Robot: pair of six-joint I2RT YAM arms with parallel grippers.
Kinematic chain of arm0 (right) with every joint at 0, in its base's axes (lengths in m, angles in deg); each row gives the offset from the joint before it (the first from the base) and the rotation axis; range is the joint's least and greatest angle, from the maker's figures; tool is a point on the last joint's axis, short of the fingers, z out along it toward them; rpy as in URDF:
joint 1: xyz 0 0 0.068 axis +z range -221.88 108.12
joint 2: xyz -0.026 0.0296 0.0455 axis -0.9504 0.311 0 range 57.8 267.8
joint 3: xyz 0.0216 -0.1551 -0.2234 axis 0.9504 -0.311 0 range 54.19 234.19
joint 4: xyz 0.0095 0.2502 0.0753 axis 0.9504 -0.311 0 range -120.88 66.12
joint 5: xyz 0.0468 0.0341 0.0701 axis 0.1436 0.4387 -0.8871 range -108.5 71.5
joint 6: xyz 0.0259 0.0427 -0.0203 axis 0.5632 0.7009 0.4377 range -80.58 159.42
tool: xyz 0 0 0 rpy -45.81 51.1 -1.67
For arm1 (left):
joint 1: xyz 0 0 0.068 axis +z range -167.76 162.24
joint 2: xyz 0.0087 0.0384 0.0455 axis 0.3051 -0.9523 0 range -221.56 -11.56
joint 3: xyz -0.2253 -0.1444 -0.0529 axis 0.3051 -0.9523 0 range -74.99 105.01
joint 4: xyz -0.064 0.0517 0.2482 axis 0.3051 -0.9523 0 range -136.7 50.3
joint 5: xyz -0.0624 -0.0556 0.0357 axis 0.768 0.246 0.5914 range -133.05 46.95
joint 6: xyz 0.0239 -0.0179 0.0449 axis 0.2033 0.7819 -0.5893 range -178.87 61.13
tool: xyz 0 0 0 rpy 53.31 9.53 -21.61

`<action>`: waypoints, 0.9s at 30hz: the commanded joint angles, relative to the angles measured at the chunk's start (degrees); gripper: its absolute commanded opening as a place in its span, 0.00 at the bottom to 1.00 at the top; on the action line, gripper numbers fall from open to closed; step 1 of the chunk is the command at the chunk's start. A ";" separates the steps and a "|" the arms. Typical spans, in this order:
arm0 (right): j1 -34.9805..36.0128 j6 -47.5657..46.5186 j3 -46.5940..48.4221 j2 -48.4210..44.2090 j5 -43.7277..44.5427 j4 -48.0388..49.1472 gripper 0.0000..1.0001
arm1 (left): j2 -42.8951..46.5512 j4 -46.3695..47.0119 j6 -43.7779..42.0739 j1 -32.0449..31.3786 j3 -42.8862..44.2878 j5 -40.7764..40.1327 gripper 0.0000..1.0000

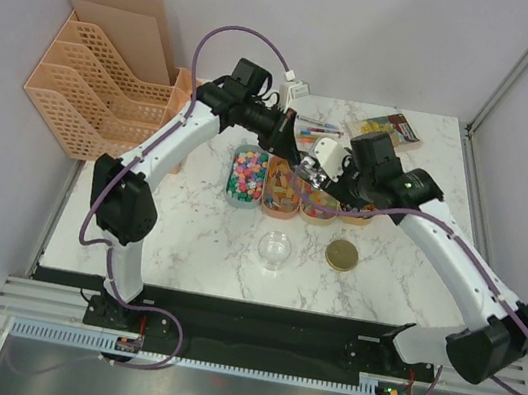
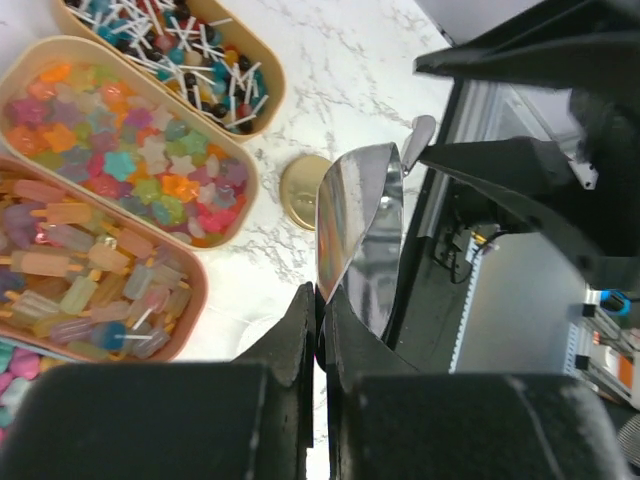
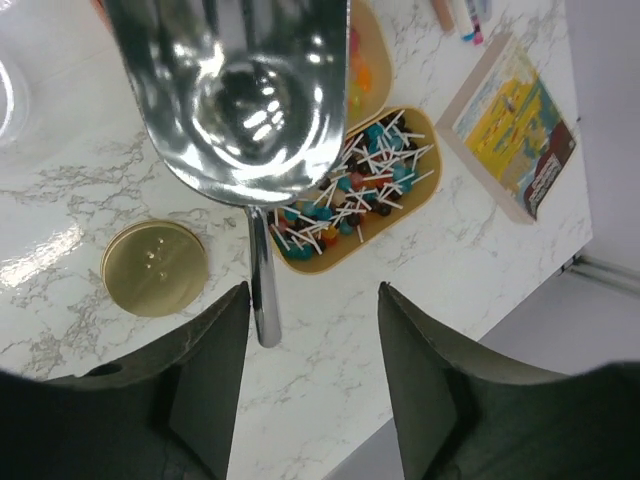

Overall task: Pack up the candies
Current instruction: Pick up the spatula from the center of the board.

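Observation:
The candies lie in several oval trays: small bright sweets (image 1: 247, 175), popsicle-shaped ones (image 2: 80, 270), star gummies (image 2: 120, 150) and white-stick lollipops (image 3: 360, 180). My left gripper (image 2: 322, 295) is shut on the rim of a shiny metal scoop (image 2: 360, 230) and holds it above the trays (image 1: 307, 172). In the right wrist view the empty scoop bowl (image 3: 240, 90) fills the top. Its handle (image 3: 262, 290) hangs just inside the left finger of my open right gripper (image 3: 312, 290). The handle is not gripped.
A flat round gold lid (image 1: 342, 255) and a clear round container (image 1: 273, 250) sit on the marble table in front of the trays. Coloured pens (image 1: 317, 125) and a book (image 1: 387, 129) lie at the back. Orange file racks (image 1: 88, 97) stand at the far left.

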 commanded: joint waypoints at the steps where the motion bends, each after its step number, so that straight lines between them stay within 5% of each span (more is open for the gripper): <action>1: -0.61 0.95 -1.47 -10.91 -6.56 0.47 0.62 | 1.13 -0.88 -0.91 1.42 -1.24 10.33 0.02; 5: -0.78 2.27 -5.33 -19.09 -13.15 1.08 0.70 | -0.98 -0.70 -0.03 3.53 -2.30 20.27 0.02; 14: -0.70 7.63 -14.48 -25.45 -20.37 8.19 0.64 | -2.04 11.49 11.81 3.97 -10.02 37.85 0.02; 22: -0.61 7.19 -12.11 -19.74 -22.39 10.48 0.58 | -1.86 21.08 20.89 4.06 -12.58 40.68 0.02; 27: -0.70 7.37 -8.16 -18.42 -22.31 9.44 0.59 | -1.86 20.66 20.20 4.59 -13.02 35.77 0.02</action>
